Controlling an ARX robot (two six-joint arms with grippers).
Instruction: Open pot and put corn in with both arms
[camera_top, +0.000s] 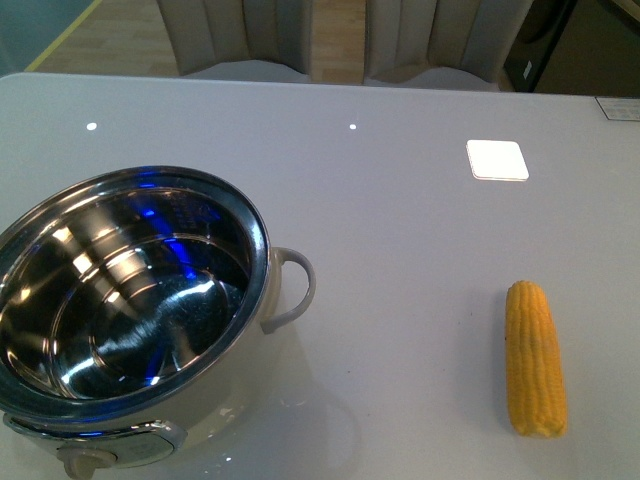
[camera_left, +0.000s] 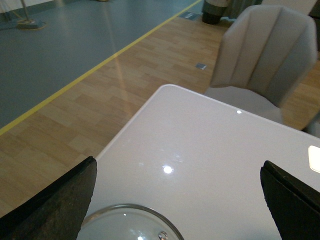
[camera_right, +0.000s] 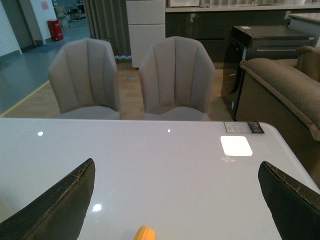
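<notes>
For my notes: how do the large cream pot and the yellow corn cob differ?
The steel-lined, cream-white round pot is far wider than the yellow-orange corn cob is long. The pot stands open and empty; the corn cob lies on its side. Both rest on the grey table, apart.

Glossy pale grey table (camera_top: 400, 250) with two padded chairs at its far side.

A white square reflection of a ceiling light shows on the table towards its far right, and a small printed card (camera_right: 242, 127) sits just beyond it near the table's corner. Ceiling lights show as bright dots on the tabletop. The two grey ribbed chairs, the left chair (camera_right: 87, 77) and the right chair (camera_right: 176, 75), stand side by side. Beyond them are a white cabinet (camera_right: 145, 30) and a black unit (camera_right: 265, 47), with a brown sofa (camera_right: 285, 85) to the right. A yellow line (camera_left: 90, 72) divides the wooden floor (camera_left: 125, 100) from grey-blue flooring (camera_left: 60, 45).
</notes>
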